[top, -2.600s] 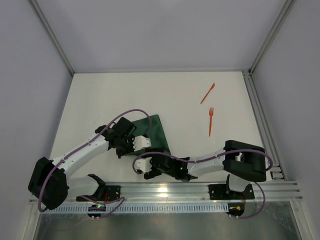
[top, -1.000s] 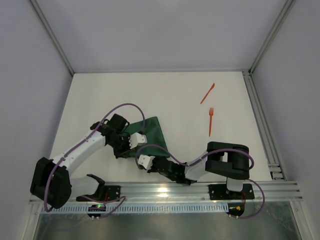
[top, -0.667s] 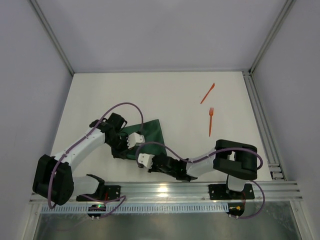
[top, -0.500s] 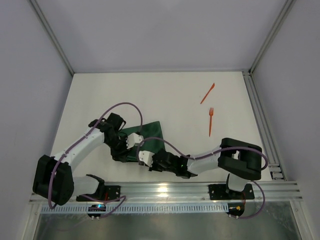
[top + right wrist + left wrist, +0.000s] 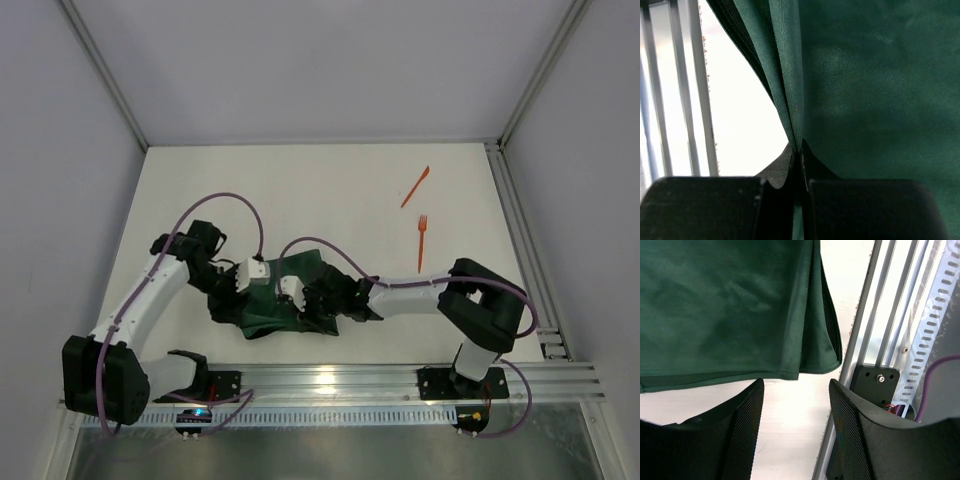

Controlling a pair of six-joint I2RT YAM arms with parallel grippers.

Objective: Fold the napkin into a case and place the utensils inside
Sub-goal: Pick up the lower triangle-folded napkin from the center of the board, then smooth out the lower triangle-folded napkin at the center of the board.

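Overhead view looks down; both wrist views share the napkin close-up.

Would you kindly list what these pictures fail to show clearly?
- Top view: the napkin's fold layers, hidden by both tools.
- Top view: the fork's tines, too small.
- Left wrist view: napkin cut off by the top edge.
- Right wrist view: napkin fills much of the frame; utensils unseen.

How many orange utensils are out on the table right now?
2. The knife lies far right, toward the back of the table. The fork lies just nearer the arms than it, apart from it. Both are well clear of the napkin. None shows under the cloth, though folds could hide something.
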